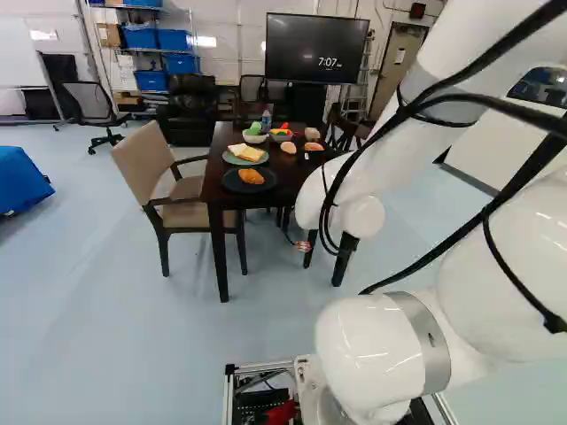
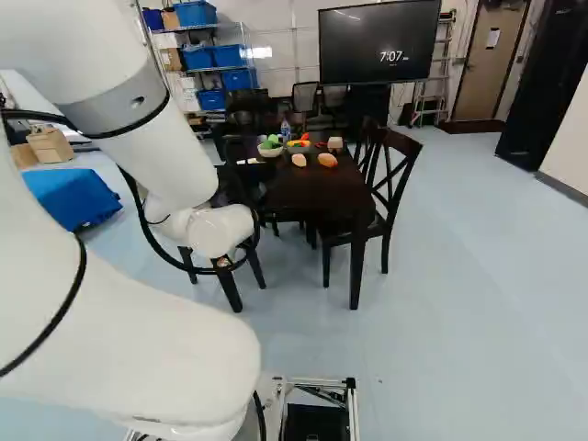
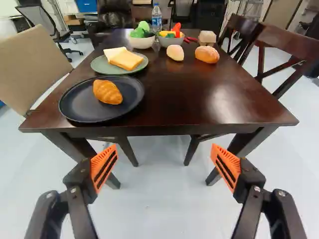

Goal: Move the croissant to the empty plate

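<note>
Well, croissant (image 3: 107, 92) inside dark plate rim (image 3: 94, 119).

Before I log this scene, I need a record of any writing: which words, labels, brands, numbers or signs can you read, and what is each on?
"7:07": on the large dark screen.
Smaller line under it: too small to read.
Label on the bottle: too blurred to read.
Sheet on the door: any writing is too small to read.
</note>
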Controlling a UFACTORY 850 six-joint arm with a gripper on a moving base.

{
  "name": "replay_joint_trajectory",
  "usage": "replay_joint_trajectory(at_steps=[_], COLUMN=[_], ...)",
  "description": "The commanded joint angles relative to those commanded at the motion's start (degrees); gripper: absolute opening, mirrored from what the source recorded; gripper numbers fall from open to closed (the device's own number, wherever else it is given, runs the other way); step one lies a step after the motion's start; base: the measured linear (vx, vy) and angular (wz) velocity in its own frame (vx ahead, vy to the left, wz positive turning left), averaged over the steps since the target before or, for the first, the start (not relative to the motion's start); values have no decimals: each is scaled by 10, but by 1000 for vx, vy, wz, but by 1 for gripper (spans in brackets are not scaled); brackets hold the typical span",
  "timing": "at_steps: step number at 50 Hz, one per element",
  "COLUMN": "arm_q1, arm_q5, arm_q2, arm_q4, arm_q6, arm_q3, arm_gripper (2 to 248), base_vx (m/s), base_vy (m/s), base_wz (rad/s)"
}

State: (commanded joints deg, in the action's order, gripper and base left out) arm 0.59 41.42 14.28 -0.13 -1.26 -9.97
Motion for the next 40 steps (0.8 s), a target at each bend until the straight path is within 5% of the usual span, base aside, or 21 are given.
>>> replay_joint_trajectory(at_steps=[40], arm_q1=[-6], arm_q5=[82], arm_q2=[16], arm_q4=[1], arm_q6=[12], arm_q3=[47], arm_gripper=[247], base_vx=[0], base_vy=[0], base_wz=[0])
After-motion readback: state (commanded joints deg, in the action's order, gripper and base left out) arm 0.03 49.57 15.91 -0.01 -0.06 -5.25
